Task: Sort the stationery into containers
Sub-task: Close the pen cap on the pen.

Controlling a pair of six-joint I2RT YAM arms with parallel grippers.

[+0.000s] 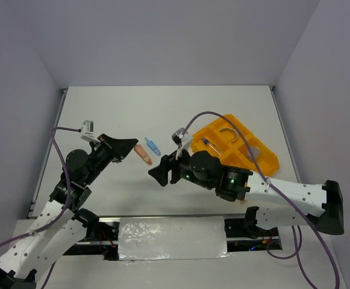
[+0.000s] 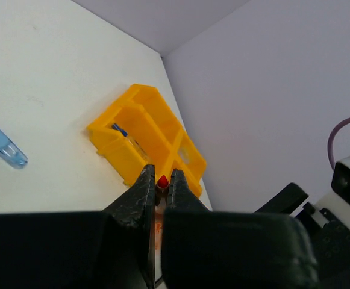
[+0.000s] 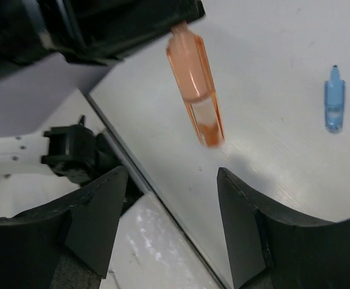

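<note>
The left tool [image 1: 131, 146] is clenched on the end of a salmon-pink piece [image 3: 196, 90], holding it out above the bench [image 1: 223, 108] with the free end slanting down towards the right tool [image 3: 172, 180], which stands released with its jaws wide just below and near that end. This looks like a hand-over, since the tray [image 2: 117, 158] sits on the right side, nearer the right arm. To do it well, the right tool should come up so that the free half of the piece lies squarely between its jaws, close on the body and not the very tip, and the left tool should let go only once that grip is firm; a skewed bite could flick the slim piece away. A blue piece [image 1: 153, 146] lies loose on the bench just beyond the hand-over spot, apart from both tools. The tray already holds a tan ring [image 1: 228, 132] in a far compartment and a blue pen-like item [image 1: 209, 143] in a left one; something pale may sit in a right-hand compartment, but I cannot tell what it is
</note>
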